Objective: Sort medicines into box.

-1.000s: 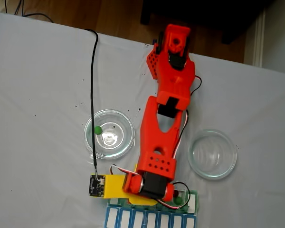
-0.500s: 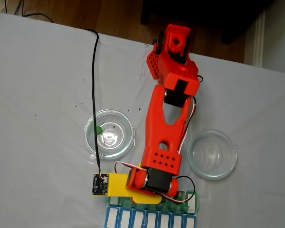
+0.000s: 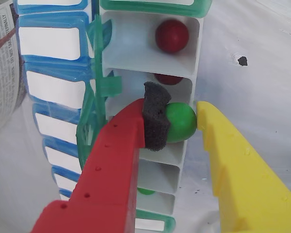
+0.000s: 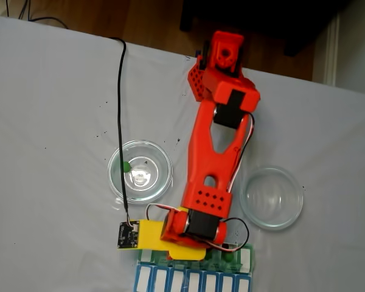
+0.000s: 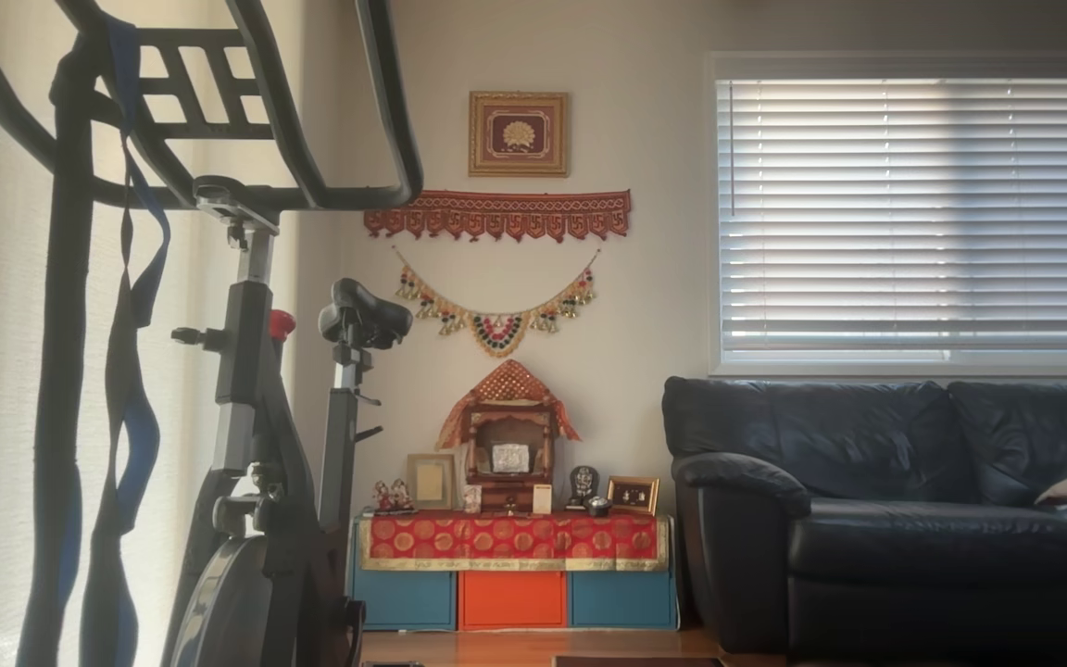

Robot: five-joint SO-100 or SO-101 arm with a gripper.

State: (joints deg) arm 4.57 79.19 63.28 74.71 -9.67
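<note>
Grip: my red-and-yellow two-finger gripper (image 3: 177,124) pinches a glossy green round pill (image 3: 179,122).
Box: white-compartment weekly pill organizer (image 3: 184,60), long axis running top to bottom in the wrist view.

Glossy green pill (image 3: 180,122); matt foam pad (image 3: 155,119); translucent plastic box (image 3: 150,53).

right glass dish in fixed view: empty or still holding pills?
Empty: the right glass dish shows bare cloth through it; the left dish holds one green pill.

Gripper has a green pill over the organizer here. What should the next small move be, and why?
Probably open the jaws and drop it. In the wrist view the gripper pinches the green pill between its foam pad and yellow finger, directly above an open white compartment of the box; a red pill already sits two compartments away.
</note>
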